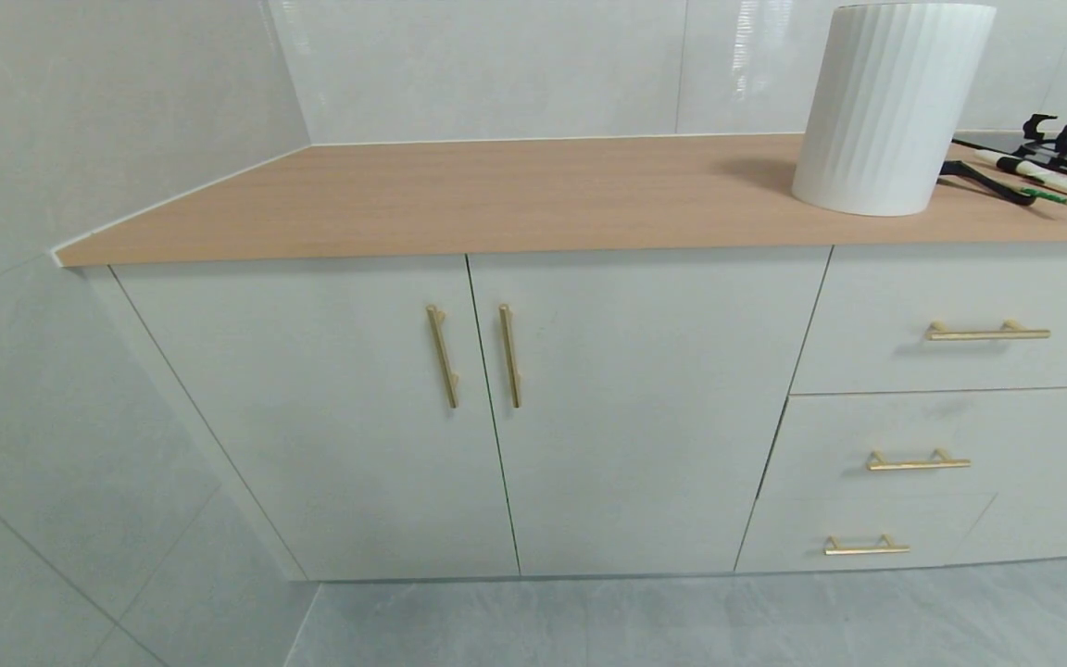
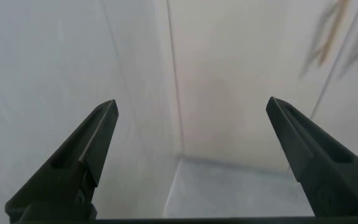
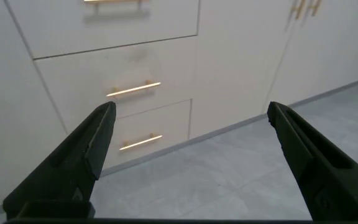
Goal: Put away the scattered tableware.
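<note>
White ribbed canister (image 1: 890,111); tan woodgrain countertop (image 1: 496,195); off-white cabinets (image 1: 330,417), gold handles (image 1: 442,357); black utensil (image 1: 985,180).

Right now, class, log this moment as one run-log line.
left gripper: open, empty | right gripper: open, empty | utensils: on countertop beside white container | drawers: shut

No words, numbers or signs can be read. The white pot (image 1: 890,106) on the tabletop (image 1: 496,190) is plain. So are the cupboard doors (image 1: 645,408) and the drawers (image 1: 941,315). Any marks on the sticks (image 1: 1052,178) beside the pot are too small to tell.
</note>
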Controlling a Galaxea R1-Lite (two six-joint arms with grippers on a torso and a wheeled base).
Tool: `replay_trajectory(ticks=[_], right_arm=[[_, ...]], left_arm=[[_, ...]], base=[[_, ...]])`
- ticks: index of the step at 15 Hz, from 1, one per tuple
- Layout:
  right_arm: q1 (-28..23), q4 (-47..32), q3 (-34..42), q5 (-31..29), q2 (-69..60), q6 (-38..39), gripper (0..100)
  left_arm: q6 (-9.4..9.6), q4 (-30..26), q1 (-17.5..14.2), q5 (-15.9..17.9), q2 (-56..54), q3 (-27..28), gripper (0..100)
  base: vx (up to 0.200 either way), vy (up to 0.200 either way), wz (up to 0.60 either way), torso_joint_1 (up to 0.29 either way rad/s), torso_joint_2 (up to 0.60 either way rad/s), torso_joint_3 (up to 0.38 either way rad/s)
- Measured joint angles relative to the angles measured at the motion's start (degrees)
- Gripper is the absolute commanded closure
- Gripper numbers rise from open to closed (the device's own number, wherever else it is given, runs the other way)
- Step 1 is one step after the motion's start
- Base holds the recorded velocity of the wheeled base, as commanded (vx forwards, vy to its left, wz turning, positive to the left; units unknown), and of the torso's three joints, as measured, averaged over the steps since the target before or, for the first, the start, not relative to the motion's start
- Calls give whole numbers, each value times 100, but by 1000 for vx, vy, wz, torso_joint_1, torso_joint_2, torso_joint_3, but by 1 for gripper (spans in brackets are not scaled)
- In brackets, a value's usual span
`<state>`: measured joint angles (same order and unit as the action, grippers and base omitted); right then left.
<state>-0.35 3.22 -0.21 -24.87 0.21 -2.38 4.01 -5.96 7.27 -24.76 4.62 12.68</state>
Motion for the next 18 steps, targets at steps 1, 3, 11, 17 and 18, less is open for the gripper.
replay_trajectory(ticks=[1, 3, 11, 17, 18], right_arm=[[0, -46, 10, 122, -10, 33, 0], [5, -44, 16, 535, -21, 35, 0], [24, -295, 21, 2403, -28, 233, 0], [20, -304, 21, 2398, -32, 230, 0], [22, -306, 21, 2398, -32, 230, 0]], left_arm=[[23, 323, -145, 10, 1, -371, 0], [118, 763, -490, 130, -171, -968, 0], [61, 583, -740, 2334, -455, -1268, 0], [-108, 575, -734, 2345, -460, -1268, 0], [-191, 578, -731, 2343, -460, -1268, 0]], base=[[0, 0, 0, 0, 0, 0], [0, 0, 0, 0, 0, 0], [0, 0, 0, 0, 0, 0], [0, 0, 0, 0, 0, 0], [0, 0, 0, 0, 0, 0]])
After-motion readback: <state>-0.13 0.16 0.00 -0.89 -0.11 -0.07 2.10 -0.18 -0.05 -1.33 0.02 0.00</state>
